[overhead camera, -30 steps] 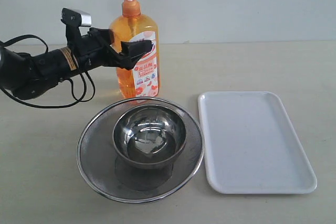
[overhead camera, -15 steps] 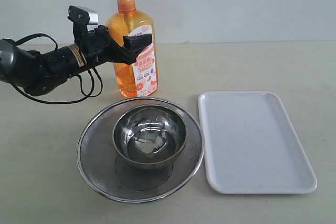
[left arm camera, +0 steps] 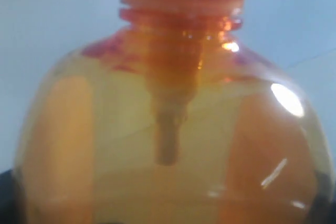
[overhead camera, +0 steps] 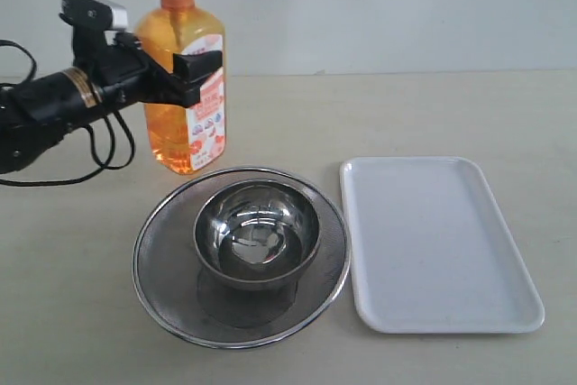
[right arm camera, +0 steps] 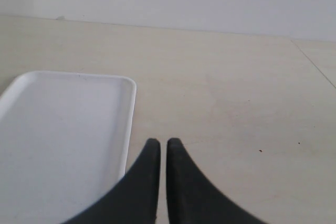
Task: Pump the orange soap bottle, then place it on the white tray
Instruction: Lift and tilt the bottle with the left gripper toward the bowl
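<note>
The orange soap bottle (overhead camera: 183, 110) stands upright at the back left, just behind the strainer, its pump head cut off by the top edge of the exterior view. My left gripper (overhead camera: 185, 69) is shut on its upper body, one black finger across the label and the other hidden behind the bottle. In the left wrist view the orange soap bottle (left arm camera: 173, 145) fills the picture, with its ribbed collar and inner tube showing. The white tray (overhead camera: 437, 241) lies flat at the right with nothing on it. My right gripper (right arm camera: 159, 142) is shut and holds nothing, beside the corner of the white tray (right arm camera: 58, 129).
A round steel mesh strainer (overhead camera: 142, 263) sits front and centre with a steel bowl (overhead camera: 257, 236) inside it, between the bottle and the tray. The left arm's black cable (overhead camera: 99, 155) loops over the table at the far left. A pale wall closes the back.
My left gripper has closed on the bottle and carried it to the left, away from the tray, and a little higher in the picture. The right gripper has not moved.
</note>
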Robot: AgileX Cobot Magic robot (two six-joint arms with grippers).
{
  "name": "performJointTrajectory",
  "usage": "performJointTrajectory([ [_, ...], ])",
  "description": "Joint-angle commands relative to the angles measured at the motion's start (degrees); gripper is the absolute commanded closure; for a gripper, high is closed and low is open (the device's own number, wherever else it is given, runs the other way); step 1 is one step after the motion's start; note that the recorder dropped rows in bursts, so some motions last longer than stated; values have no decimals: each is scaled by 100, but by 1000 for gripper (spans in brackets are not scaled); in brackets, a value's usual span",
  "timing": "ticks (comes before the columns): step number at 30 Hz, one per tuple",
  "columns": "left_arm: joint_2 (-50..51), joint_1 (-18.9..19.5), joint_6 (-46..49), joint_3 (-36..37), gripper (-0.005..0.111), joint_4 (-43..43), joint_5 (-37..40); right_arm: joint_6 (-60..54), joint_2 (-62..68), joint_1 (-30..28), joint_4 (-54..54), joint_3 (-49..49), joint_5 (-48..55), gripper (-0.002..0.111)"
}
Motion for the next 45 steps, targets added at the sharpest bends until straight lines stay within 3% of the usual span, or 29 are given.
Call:
performJointTrajectory([
  [1, -1029, 248, 176, 639, 102, -429, -377, 1, -26, -14, -14, -1, -53, 106],
  [12, -3485, 362, 1534, 2811, 102, -1035, 578, 1, -26, -14, -14, -1, -53, 106],
  [16, -3857, 299, 2013, 3383, 102, -1175, 721, 1, -26, -14, -14, -1, -53, 106],
  [21, -3690, -272, 2992, 3494, 102, -1841, 1139, 1, -26, -14, -14, -1, -53, 106],
  [25, -3690, -782, 4333, 3494, 102, -3301, 1527, 1, -26, -14, -14, -1, -53, 106],
  [30, -3690, -1269, 5163, 3494, 102, -3741, 1696, 1, -26, -14, -14, -1, -53, 106],
  [45, -3458, -1313, 5274, 3494, 102, -3587, 1821, 1, -26, -14, -14, -1, -53, 106],
])
